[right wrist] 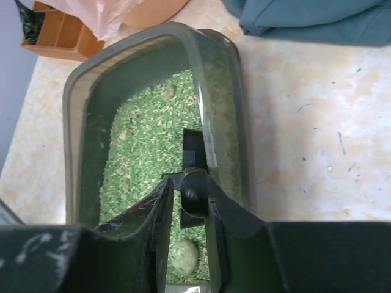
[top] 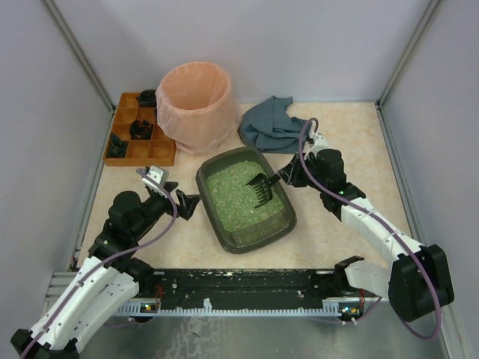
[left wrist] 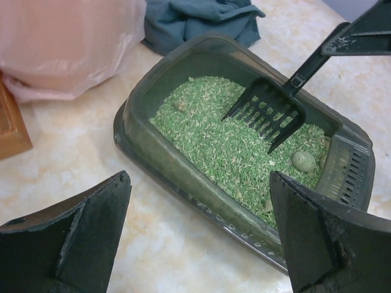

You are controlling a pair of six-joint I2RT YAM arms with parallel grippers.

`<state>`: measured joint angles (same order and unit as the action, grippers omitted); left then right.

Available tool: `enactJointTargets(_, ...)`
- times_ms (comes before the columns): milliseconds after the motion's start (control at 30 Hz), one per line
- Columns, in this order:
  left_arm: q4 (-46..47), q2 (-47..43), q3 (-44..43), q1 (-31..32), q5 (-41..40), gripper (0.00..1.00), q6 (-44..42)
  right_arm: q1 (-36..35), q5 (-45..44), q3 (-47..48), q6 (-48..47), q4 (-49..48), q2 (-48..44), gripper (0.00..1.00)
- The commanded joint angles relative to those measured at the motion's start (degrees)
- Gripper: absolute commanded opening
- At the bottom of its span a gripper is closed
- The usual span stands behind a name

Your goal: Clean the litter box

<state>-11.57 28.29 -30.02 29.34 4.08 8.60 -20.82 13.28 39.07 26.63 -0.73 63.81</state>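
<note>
Beige marbled tabletop [top: 337, 134], pale grey walls [top: 299, 45]. Litter box [top: 258, 239] lies between both grippers: just right of left gripper [top: 181, 200], whose jaws are spread wide and hold nothing, and just left of right gripper [top: 288, 176], clenched on black scoop [top: 262, 188] handle. Left wrist view shows scoop tines low over green litter [left wrist: 208, 134], with pale clump [left wrist: 303, 160] beside them. Overhead shows pink-lined bin [top: 196, 105], blue cloth [top: 271, 123] and orange tray [top: 138, 146] beyond both grippers
</note>
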Motion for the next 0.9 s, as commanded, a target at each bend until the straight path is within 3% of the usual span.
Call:
enactJointTargets(0,11.98,1.79,1.51,-0.21,7.53,0.98,-9.29,0.24,4.25,0.43,1.34,-4.94,-1.21,0.24)
enactJointTargets(367,33.77,11.19,5.53,-0.25,25.46,0.93,-19.07,-3.05,2.05,9.67,-7.59,7.41,-2.31,0.01)
enactJointTargets(633,43.05,18.38,5.47,-0.24,31.11,0.84,-17.85,-18.88,-15.41,18.37,-16.96,16.44,0.00,0.00)
enactJointTargets(867,35.75,10.49,5.82,-0.20,29.40,0.85,-16.82,-30.70,-32.72,28.18,-24.99,23.32,6.13,0.00)
